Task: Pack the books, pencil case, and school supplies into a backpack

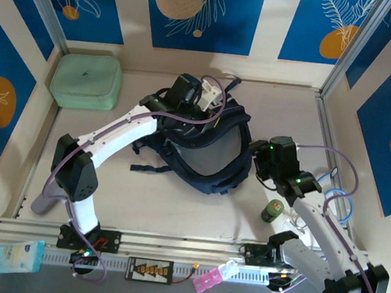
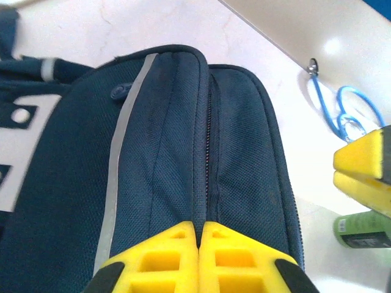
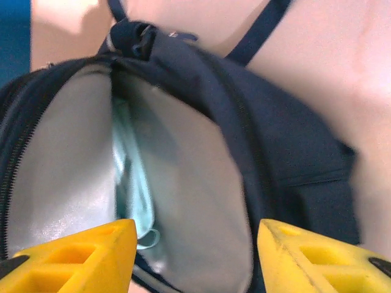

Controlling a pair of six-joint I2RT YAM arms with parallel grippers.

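Right claw (image 3: 195,232) apart over open backpack (image 3: 293,159), pale-blue pouch (image 3: 131,183) inside against grey lining, left claw (image 2: 200,235) pressed together at zip seam, mint case (image 1: 86,81) in table (image 1: 174,208) far corner, blue leaf-print walls (image 1: 196,12)

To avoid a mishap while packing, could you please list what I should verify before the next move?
1. Mouth of the backpack open: ok, the grey lining shows.
2. The pencil case inside: ok.
3. The right gripper free: ok, jaws apart with nothing between them.
4. The left gripper gripping fabric: cannot tell; jaws shut at the zip seam.
5. The books packed: cannot tell.
6. The green tube packed: not ok, it is outside the backpack.
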